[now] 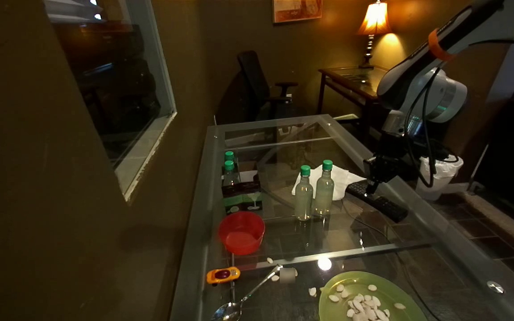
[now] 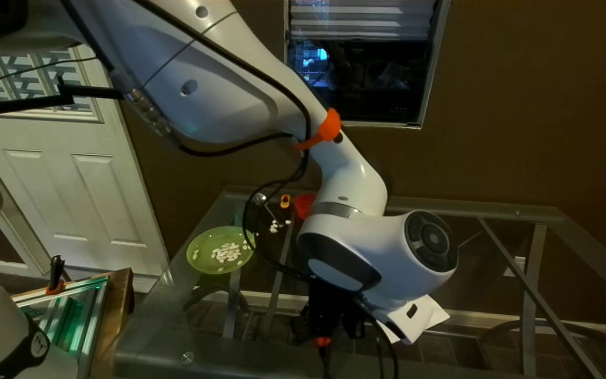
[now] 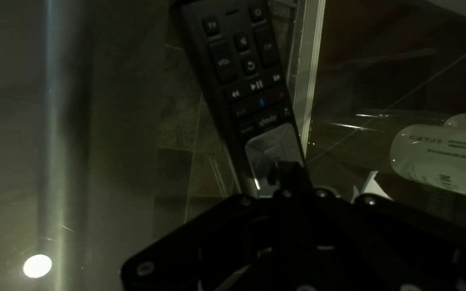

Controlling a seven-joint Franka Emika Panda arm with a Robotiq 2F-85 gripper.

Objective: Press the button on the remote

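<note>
The remote (image 1: 385,206) is a slim black bar lying flat on the glass table near its edge. In the wrist view the remote (image 3: 233,72) runs from the top centre down to my gripper, with its small buttons and grey pad showing. My gripper (image 1: 370,191) points down at the remote, beside the white paper. In the wrist view the gripper (image 3: 284,165) is shut and empty, its dark fingertips over the grey pad and hiding the part below. I cannot tell whether the tips touch it. In an exterior view, the arm is white, the gripper (image 2: 326,321) is dark and the remote cannot be made out.
Two green-capped bottles (image 1: 304,198) stand beside the remote, with white paper (image 1: 339,178) behind. A bottle carton (image 1: 242,196), red bowl (image 1: 242,232), toy car (image 1: 223,275) and spoon (image 1: 257,287) lie along the wall side. A green plate (image 1: 328,292) holds white pieces. A thin cable crosses the table.
</note>
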